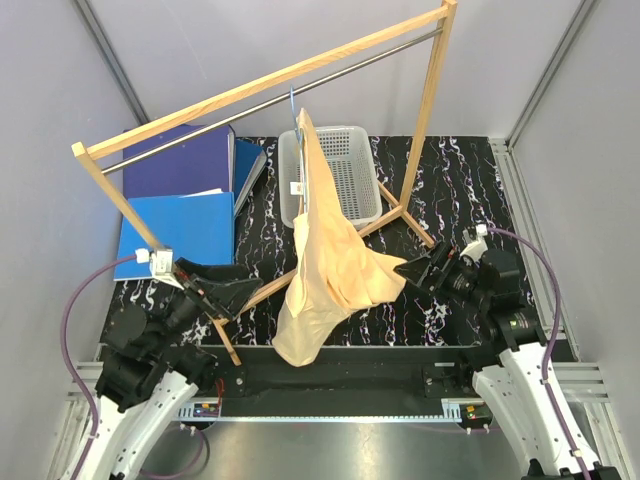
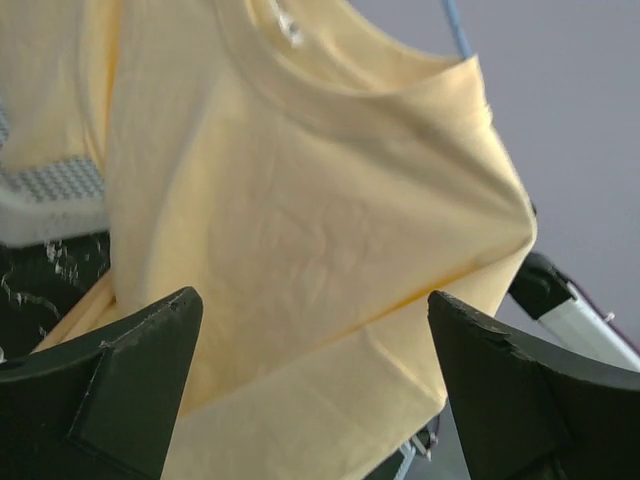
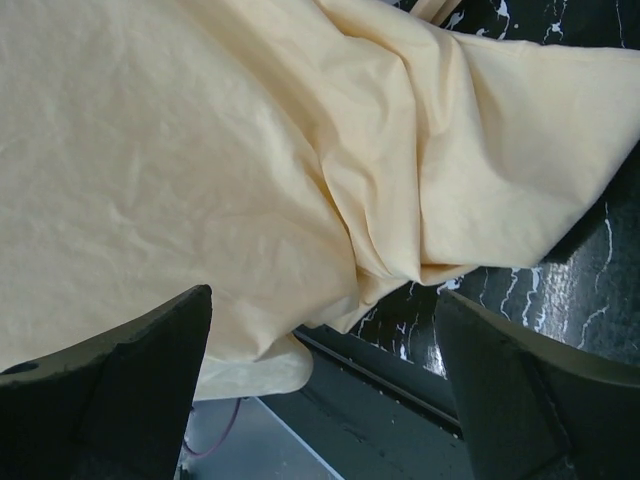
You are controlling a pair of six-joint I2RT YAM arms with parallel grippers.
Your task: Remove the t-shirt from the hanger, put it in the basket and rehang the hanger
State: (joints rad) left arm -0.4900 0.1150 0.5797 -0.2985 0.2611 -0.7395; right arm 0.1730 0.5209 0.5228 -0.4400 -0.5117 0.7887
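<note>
T-shirt (image 1: 330, 260) up on the hanger (image 1: 293, 103), centre frame, both sets of jaws spread wide!
Lower left, the left gripper (image 1: 245, 296) points at the peach cloth, jaws apart, holding nothing. The shirt drapes down from the wooden rack (image 1: 270, 80). To its right, the right gripper (image 1: 412, 273) sits just beside the lower fold, jaws apart and empty.

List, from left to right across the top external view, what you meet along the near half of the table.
blue folder → left gripper → t-shirt → right gripper
</note>
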